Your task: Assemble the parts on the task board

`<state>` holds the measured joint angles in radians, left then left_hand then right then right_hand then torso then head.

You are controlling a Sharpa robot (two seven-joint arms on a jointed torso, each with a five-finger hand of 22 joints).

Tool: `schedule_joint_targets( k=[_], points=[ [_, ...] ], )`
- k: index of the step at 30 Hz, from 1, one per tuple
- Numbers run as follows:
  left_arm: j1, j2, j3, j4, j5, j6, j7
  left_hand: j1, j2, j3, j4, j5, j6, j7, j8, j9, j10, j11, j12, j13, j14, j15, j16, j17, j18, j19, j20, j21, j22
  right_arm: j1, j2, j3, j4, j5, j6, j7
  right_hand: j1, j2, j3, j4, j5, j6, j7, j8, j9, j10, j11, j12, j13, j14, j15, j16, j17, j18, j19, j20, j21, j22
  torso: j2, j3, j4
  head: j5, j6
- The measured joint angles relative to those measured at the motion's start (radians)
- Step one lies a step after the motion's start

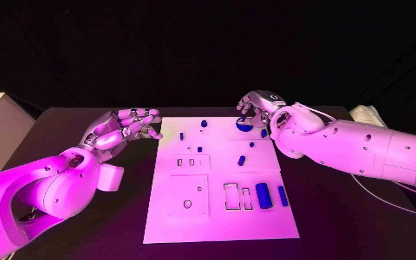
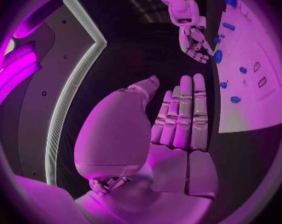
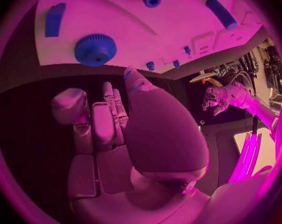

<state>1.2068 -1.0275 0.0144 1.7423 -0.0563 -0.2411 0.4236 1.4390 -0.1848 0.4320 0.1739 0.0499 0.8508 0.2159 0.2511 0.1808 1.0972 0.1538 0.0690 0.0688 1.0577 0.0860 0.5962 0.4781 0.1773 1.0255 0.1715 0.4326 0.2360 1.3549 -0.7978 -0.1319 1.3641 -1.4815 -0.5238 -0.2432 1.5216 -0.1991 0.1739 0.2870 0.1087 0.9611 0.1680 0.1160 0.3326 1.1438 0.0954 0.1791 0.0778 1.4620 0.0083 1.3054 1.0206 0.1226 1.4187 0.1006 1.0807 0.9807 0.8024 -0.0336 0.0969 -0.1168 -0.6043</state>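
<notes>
The task board [image 1: 221,212] lies flat in the middle of the black table [image 1: 347,224], and everything else is placed against it. The right hand [image 1: 256,106] hangs over the board's far right corner, fingers curled down but, as the right wrist view shows, closed on nothing: the blue gear [image 3: 95,49] lies on the board just beyond the fingertips [image 3: 108,89], near them but apart. The left hand [image 1: 124,126] hovers off the board's far left edge, fingers bent and close together, empty.

The main risk, as I judge it, is at that far right corner. The gear lies close to the board's edge; a reach that lands on its rim instead of around it could push it off onto the table. Small blue pegs [image 1: 204,123] stand further along the far edge, and a wide sweep could knock them. The two blue bars [image 1: 263,195] near the board's near right side lie well clear.
</notes>
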Motion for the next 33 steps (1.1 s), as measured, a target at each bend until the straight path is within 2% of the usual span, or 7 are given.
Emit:
schedule_joint_targets(
  k=[5, 7, 10, 13, 15, 22, 33],
  points=[
    [0.0, 0.001, 0.0, -0.003, 0.0, 0.002, -0.001, 0.0, 0.0, 0.0, 0.0, 0.0, 0.0, 0.0, 0.0, 0.0, 0.0, 0.0, 0.0, 0.0, 0.0, 0.0, 0.0, 0.0, 0.0, 0.0, 0.0, 0.0, 0.0, 0.002, -0.026, 0.002, -0.001, 0.046, 0.015, 0.003, -0.024, -0.011, 0.008, 0.0, 0.028, 0.021, -0.015, 0.0, -0.002, 0.117, -0.007, 0.065, 0.052, 0.005, -0.023, 0.094, 0.164, -0.031, 0.039, -0.02, 0.126, 0.147, 0.001, 0.0014, -0.0003, -0.001, 0.0],
    [0.0, 0.002, 0.0, -0.005, 0.0, 0.002, -0.001, 0.0, 0.0, 0.0, 0.0, 0.0, 0.0, 0.0, 0.0, 0.0, 0.0, 0.0, 0.0, 0.0, 0.0, 0.0, 0.0, 0.0, 0.0, 0.0, 0.0, 0.0, 0.0, 0.003, -0.03, 0.002, -0.005, 0.058, 0.028, 0.003, -0.037, -0.025, 0.007, 0.0, 0.054, 0.032, -0.031, 0.0, 0.001, 0.181, -0.032, 0.149, 0.132, 0.005, -0.042, 0.114, 0.197, -0.031, 0.048, -0.031, 0.173, 0.202, 0.001, 0.0014, 0.0001, -0.002, -0.001],
    [0.0, 0.004, 0.0, -0.006, 0.0, 0.004, -0.002, 0.0, 0.0, 0.003, -0.003, 0.0, 0.0, 0.0, 0.0, 0.0, 0.0, 0.0, 0.0, 0.0, 0.0, 0.0, 0.0, 0.0, 0.0, 0.0, 0.0, 0.0, 0.0, 0.003, -0.032, 0.002, -0.016, 0.071, 0.051, 0.001, -0.05, -0.038, -0.006, -0.004, 0.06, 0.024, -0.04, -0.005, 0.004, 0.165, -0.06, 0.532, 0.57, 0.003, -0.046, 0.159, 0.272, -0.047, 0.044, -0.04, 0.251, 0.297, 0.001, 0.0012, 0.0009, -0.003, -0.004],
    [0.0, 0.005, 0.0, -0.008, 0.0, 0.005, -0.002, 0.0, 0.0, 0.003, -0.003, 0.0, 0.0, 0.0, 0.0, 0.0, 0.0, 0.0, 0.0, 0.0, 0.0, 0.0, 0.0, 0.0, 0.0, 0.0, 0.0, 0.0, 0.0, 0.003, -0.026, 0.003, -0.033, 0.081, 0.076, -0.001, -0.061, -0.027, -0.027, 0.0, 0.06, 0.016, -0.035, -0.012, 0.006, 0.211, -0.047, 0.978, 1.054, 0.005, -0.036, 0.213, 0.287, -0.069, 0.048, -0.031, 0.321, 0.326, 0.001, 0.0006, 0.0014, -0.003, -0.006],
    [0.0, 0.006, 0.0, -0.009, 0.0, 0.006, -0.003, 0.0, 0.0, 0.003, -0.003, 0.0, 0.0, 0.0, 0.0, 0.0, 0.0, 0.0, 0.0, 0.0, 0.0, 0.0, 0.0, 0.0, 0.0, 0.0, 0.0, 0.0, 0.0, 0.003, -0.018, 0.003, -0.044, 0.088, 0.089, -0.003, -0.065, -0.023, -0.033, 0.001, 0.06, 0.009, -0.027, -0.012, 0.006, 0.248, -0.042, 1.107, 1.191, 0.005, -0.033, 0.231, 0.288, -0.069, 0.046, -0.023, 0.343, 0.327, 0.001, 0.0001, 0.0018, -0.003, -0.007],
    [0.0, 0.009, 0.0, -0.013, 0.0, 0.009, -0.004, 0.0, 0.0, 0.003, -0.003, 0.0, 0.0, 0.0, 0.0, 0.0, 0.0, 0.0, 0.0, 0.0, 0.0, 0.0, 0.0, 0.0, 0.0, 0.0, 0.0, 0.0, 0.0, 0.003, 0.01, 0.003, -0.071, 0.104, 0.121, -0.009, -0.069, -0.019, -0.039, 0.002, 0.06, 0.002, -0.021, -0.012, 0.007, 0.302, -0.031, 1.227, 1.23, 0.003, -0.028, 0.24, 0.288, -0.069, 0.049, -0.02, 0.358, 0.327, 0.001, -0.0013, 0.0039, -0.001, -0.012],
    [0.0, 0.01, 0.0, -0.014, 0.0, 0.009, -0.004, 0.0, 0.0, 0.011, -0.011, 0.0, 0.0, 0.0, 0.0, 0.0, 0.0, 0.0, 0.0, 0.0, 0.0, 0.0, 0.005, 0.002, 0.0, -0.004, 0.004, 0.005, 0.003, 0.002, 0.027, 0.003, -0.095, 0.116, 0.153, -0.025, -0.077, -0.011, -0.039, 0.001, 0.06, 0.009, -0.02, -0.012, 0.008, 0.315, -0.032, 1.296, 1.23, 0.003, -0.028, 0.25, 0.287, -0.069, 0.046, -0.016, 0.374, 0.327, 0.001, -0.0033, 0.0033, 0.003, -0.021]
  ],
)
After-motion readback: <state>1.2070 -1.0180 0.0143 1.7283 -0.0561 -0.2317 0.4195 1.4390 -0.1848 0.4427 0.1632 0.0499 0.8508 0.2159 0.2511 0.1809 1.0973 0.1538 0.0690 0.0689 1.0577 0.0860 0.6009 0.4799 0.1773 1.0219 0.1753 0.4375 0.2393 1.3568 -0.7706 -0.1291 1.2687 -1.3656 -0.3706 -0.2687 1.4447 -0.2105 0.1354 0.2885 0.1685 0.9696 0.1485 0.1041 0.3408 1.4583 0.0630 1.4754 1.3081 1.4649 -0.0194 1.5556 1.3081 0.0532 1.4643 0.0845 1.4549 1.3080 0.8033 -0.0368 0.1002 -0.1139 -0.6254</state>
